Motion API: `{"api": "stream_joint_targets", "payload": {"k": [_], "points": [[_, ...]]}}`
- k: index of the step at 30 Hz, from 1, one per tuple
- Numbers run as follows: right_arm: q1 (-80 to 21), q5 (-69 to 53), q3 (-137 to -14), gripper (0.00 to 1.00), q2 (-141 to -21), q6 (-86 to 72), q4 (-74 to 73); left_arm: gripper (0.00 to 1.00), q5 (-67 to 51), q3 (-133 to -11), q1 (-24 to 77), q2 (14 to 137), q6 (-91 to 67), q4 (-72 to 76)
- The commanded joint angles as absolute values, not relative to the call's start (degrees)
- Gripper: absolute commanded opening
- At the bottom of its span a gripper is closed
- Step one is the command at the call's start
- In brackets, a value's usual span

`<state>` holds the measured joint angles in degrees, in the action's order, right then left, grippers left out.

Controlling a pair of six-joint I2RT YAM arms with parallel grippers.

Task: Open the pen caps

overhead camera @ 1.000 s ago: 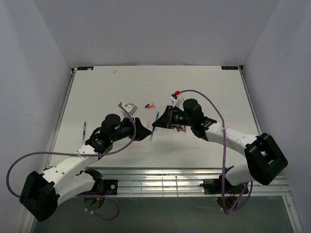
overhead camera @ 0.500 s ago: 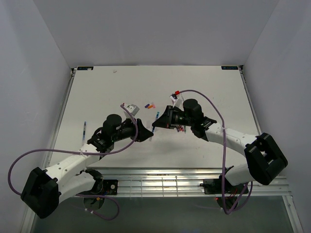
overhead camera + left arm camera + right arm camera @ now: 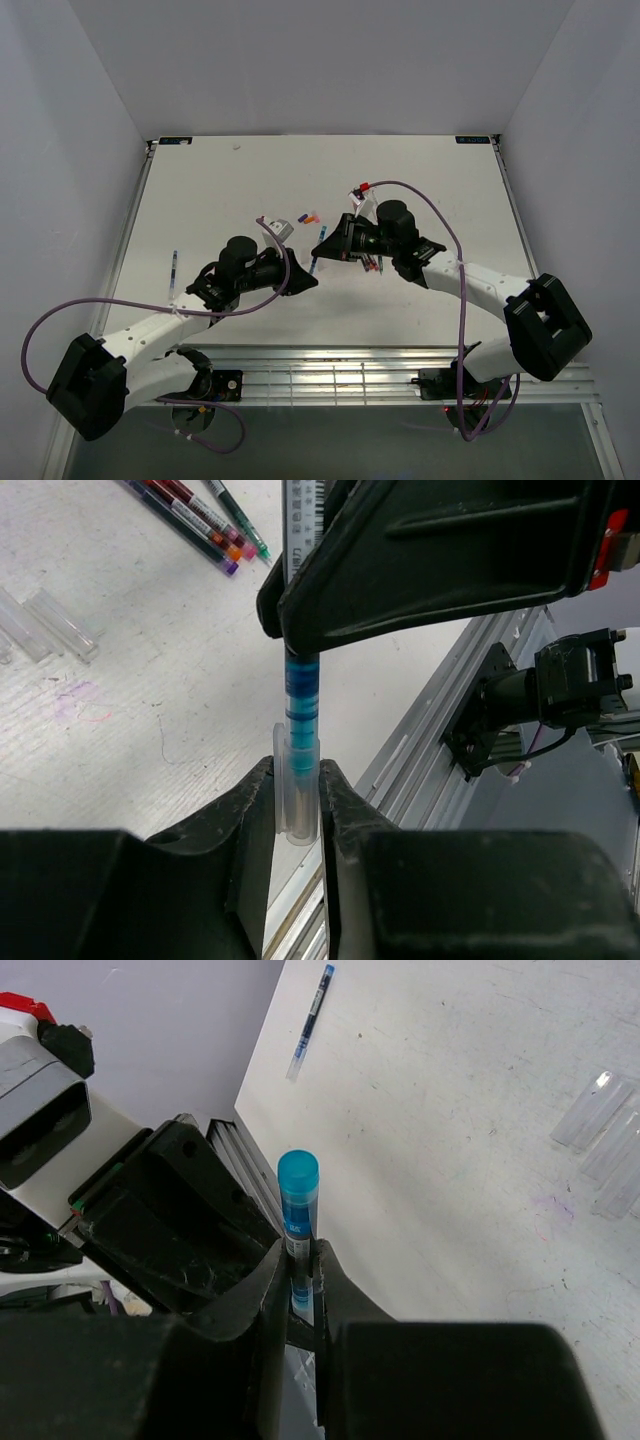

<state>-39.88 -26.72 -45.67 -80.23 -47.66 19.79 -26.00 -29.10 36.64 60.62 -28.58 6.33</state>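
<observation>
**Item: pen cap** (image 3: pixel 297 805). Pale, translucent short tube seated on the tip end of the blue pen (image 3: pixel 300 695). It is held off the counter (image 3: pixel 420 180), above its near-middle part, between the two arms.

**Held by:** left end effector (image 3: pixel 297 770), fingers closed against both sides of the cap, as far as the left wrist view shows.

**Barrel:** blue pen clamped in the right end effector (image 3: pixel 300 1260), fingers tight on the barrel, with the blue butt end standing clear beyond them.

**Governing relation:** the pen's long axis runs straight from one end effector to the other. The cap end points to the left arm and the barrel end to the right. The left arm is the nearer to the cap and is already on it. Judged: the cap comes off by a pull along this axis, with the two arms drawing apart. A sideways pull may bend the slim barrel or let the cap slip.

**Surroundings:** loose clear caps (image 3: pixel 60 625) lie on the counter. Other pens (image 3: pixel 200 520) lie bundled beside them. A lone pen (image 3: pixel 310 1020) lies well apart toward the left edge.
</observation>
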Motion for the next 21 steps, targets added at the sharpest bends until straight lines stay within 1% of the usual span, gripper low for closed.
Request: {"api": "stream_joint_targets", "payload": {"k": [1, 2, 3, 5, 6, 11, 15, 16, 19, 21], "points": [[-40.17, -26.81, -48.95, 0.08, -80.42, -48.08, 21.53, 0.26, -26.98, -28.48, 37.00, 60.91, -28.56, 7.29], [-40.08, -26.81, -49.30, 0.08, -80.42, -48.08, 21.36, 0.21, -26.90, -28.56, 37.00, 61.00, -28.74, 7.29], [-40.08, -26.89, -49.39, 0.08, -80.33, -47.99, 21.36, 0.14, -26.46, -28.30, 37.00, 61.08, -28.74, 7.38], [-40.08, -26.81, -49.66, 0.08, -80.42, -47.90, 21.18, 0.06, -25.58, -28.21, 37.00, 61.00, -29.18, 7.38], [-40.08, -26.72, -49.92, 0.08, -80.42, -47.81, 20.83, 0.00, -24.88, -28.04, 37.00, 60.91, -29.27, 7.30], [-38.06, -26.98, -52.29, 0.08, -80.51, -46.85, 18.99, 0.00, -25.57, -27.77, 37.00, 62.22, -30.67, 7.29], [-30.43, -29.61, -61.58, 0.08, -82.43, -44.22, 12.94, 0.00, -27.77, -25.85, 37.18, 62.93, -32.60, 8.35], [-26.76, -30.75, -67.79, 0.08, -84.18, -42.82, 9.27, 0.00, -27.95, -24.27, 37.35, 62.76, -33.04, 8.52], [-21.29, -31.81, -78.09, 0.08, -87.87, -41.05, 3.19, 0.00, -28.04, -20.58, 37.79, 60.91, -34.54, 10.02], [-19.96, -32.69, -80.33, 0.08, -89.20, -39.99, 1.94, 0.00, -27.86, -19.34, 37.79, 58.98, -34.98, 10.90]]}}
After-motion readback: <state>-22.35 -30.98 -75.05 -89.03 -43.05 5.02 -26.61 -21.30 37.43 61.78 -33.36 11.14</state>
